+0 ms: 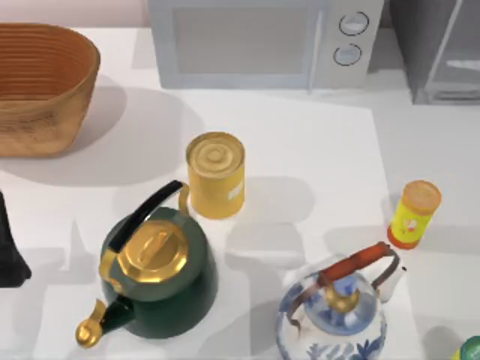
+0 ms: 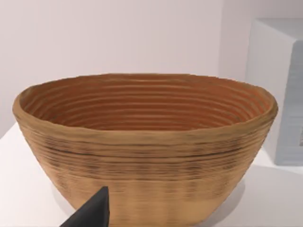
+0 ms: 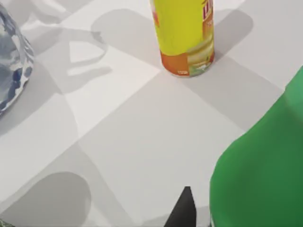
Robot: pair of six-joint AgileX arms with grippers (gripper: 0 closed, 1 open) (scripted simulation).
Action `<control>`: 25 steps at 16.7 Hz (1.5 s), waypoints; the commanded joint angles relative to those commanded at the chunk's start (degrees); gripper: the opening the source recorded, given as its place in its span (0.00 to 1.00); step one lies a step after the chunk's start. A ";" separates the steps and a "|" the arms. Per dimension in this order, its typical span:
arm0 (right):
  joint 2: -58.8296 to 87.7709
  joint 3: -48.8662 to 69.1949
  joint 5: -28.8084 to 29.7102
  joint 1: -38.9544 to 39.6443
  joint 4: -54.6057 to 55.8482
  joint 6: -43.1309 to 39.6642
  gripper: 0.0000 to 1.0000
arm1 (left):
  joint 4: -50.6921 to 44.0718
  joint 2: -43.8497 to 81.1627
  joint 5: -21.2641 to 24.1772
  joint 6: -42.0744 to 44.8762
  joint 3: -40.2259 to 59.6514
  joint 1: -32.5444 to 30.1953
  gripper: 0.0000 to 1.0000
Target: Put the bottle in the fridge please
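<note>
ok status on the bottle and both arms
Left arm parked at table's left edge, by the basket. Bottle upright on table's right, untouched. Fridge behind it at back right. Green object near right wrist.

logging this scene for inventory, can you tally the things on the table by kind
kettles: 2, green kettle and blue-and-white kettle
appliances: 2, microwave and fridge
basket: 1
tin can: 1
bottle: 1
green object, cut off at the edge: 1
total: 8
</note>
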 joint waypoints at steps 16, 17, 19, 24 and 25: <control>-80.01 -30.28 55.83 39.88 42.59 83.77 0.01 | 0.00 0.00 0.00 0.00 0.00 0.00 1.00; -81.84 -31.23 57.32 41.09 44.21 85.65 0.01 | 0.00 0.00 0.00 0.00 0.00 0.00 1.00; -83.66 -32.49 59.25 42.60 46.42 87.94 0.01 | 0.00 0.00 0.00 0.00 0.00 0.00 1.00; -83.58 -32.65 59.41 42.71 46.73 88.35 0.01 | 0.00 0.00 0.00 0.00 0.00 0.00 1.00; -83.58 -32.65 59.41 42.71 46.73 88.35 0.01 | 0.00 0.00 0.00 0.00 0.00 0.00 1.00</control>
